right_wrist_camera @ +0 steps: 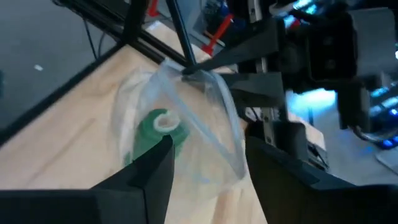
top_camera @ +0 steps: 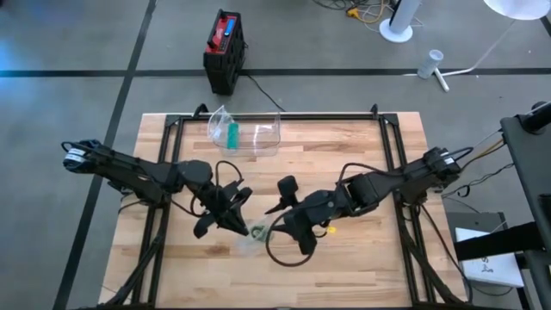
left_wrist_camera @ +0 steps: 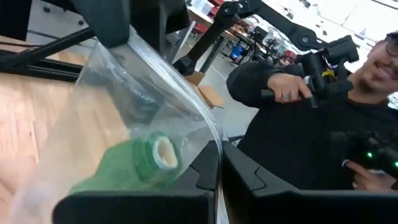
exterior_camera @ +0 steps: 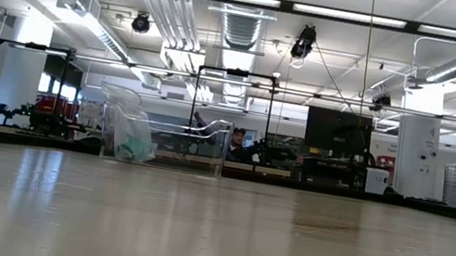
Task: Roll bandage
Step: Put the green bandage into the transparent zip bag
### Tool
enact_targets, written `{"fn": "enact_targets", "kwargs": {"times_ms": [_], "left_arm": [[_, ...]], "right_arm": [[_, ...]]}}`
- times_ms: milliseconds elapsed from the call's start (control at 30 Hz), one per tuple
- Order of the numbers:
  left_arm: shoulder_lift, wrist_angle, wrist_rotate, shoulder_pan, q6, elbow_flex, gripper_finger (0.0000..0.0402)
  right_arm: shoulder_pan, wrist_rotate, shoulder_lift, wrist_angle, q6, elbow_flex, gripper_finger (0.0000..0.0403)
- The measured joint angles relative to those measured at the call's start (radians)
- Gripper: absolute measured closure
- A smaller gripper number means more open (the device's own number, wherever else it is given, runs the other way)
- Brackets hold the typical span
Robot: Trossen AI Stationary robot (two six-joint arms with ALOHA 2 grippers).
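A clear plastic bag (left_wrist_camera: 124, 106) with a green bandage roll (left_wrist_camera: 146, 162) inside it hangs above the table's middle, near the front (top_camera: 252, 239). My left gripper (left_wrist_camera: 219, 180) is shut on the bag and comes from the left (top_camera: 239, 226). My right gripper (right_wrist_camera: 208, 163) comes from the right (top_camera: 277, 231) and is open. Its two fingers stand either side of the free end of the bag's upper edge, with the roll (right_wrist_camera: 158, 127) just ahead of them. My left gripper pinches the bag's upper edge (right_wrist_camera: 194, 74) between its two shut fingers, coming about level from the table's left. The bag hangs slack below the fingers, clear of the table, with the roll low inside it. Whether my right gripper's fingers touch the bag cannot be told.
At the far edge a clear bin (top_camera: 245, 131) holds another clear bag with something green (top_camera: 232, 132). A dark frame rail (top_camera: 275, 117) runs around the wooden top. A person (left_wrist_camera: 323, 118) stands beyond the table. A black and red case (top_camera: 225, 50) is on the floor.
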Motion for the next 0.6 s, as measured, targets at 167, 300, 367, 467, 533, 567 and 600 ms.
{"fn": "enact_targets", "kwargs": {"times_ms": [167,300,367,467,533,567,600], "left_arm": [[0.003,-0.001,-0.008,0.000,0.020,0.000,0.0401],[0.003,0.006,-0.009,-0.001,0.061,0.000,0.0401],[0.003,0.006,-0.010,0.000,0.071,0.000,0.0401],[0.003,-0.006,-0.044,0.000,0.076,0.000,0.0393],[0.002,-0.010,-0.053,0.000,0.078,0.000,0.0381],[0.000,-0.010,-0.054,0.000,0.078,0.000,0.0374],[-0.003,-0.011,-0.054,0.000,0.078,0.000,0.0366]], "right_arm": [[-0.004,-0.049,0.036,0.024,-0.002,0.000,0.0255],[-0.013,-0.047,0.059,0.028,0.000,0.000,0.0328],[-0.016,-0.046,0.062,0.027,-0.001,0.000,0.0373],[-0.016,-0.047,0.060,0.029,0.007,0.000,0.0393],[-0.018,-0.048,0.055,0.026,0.017,0.000,0.0391],[-0.020,-0.048,0.053,0.021,0.025,0.000,0.0394],[-0.022,-0.046,0.052,0.010,0.031,0.000,0.0397]]}}
